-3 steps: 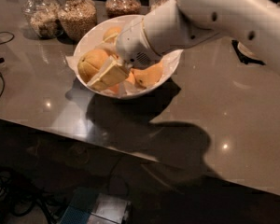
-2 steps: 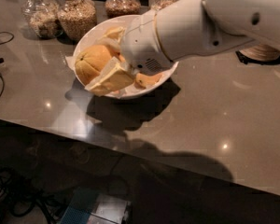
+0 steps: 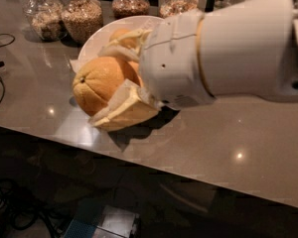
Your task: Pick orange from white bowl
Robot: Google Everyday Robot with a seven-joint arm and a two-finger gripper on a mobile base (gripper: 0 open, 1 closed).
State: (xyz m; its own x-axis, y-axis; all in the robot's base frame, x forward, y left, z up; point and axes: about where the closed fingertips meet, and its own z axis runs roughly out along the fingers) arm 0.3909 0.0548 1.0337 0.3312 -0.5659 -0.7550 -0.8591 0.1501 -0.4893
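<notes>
In the camera view, the gripper (image 3: 105, 88) holds the orange (image 3: 95, 82) between its two pale fingers (image 3: 129, 109), one across the top of the fruit and one under it. The jaws are closed on the orange. A second ago this same pair sat low inside the white bowl (image 3: 102, 33), near the frame's upper middle, with the fruit down among the paper lining. Now the orange fills the left centre of the frame, in front of the bowl's near rim and apparently raised off the grey countertop (image 3: 238, 133), where a shadow lies beneath it. The arm's thick white wrist (image 3: 223, 48) covers the right half of the bowl. A smaller orange (image 3: 120, 34) remains in the bowl behind the upper finger. Glass jars (image 3: 82, 14) stand along the top edge, untouched.

I judge that the pick is essentially made: the fruit has left the bowl and the grip looks secure, its dark stem end facing left.
</notes>
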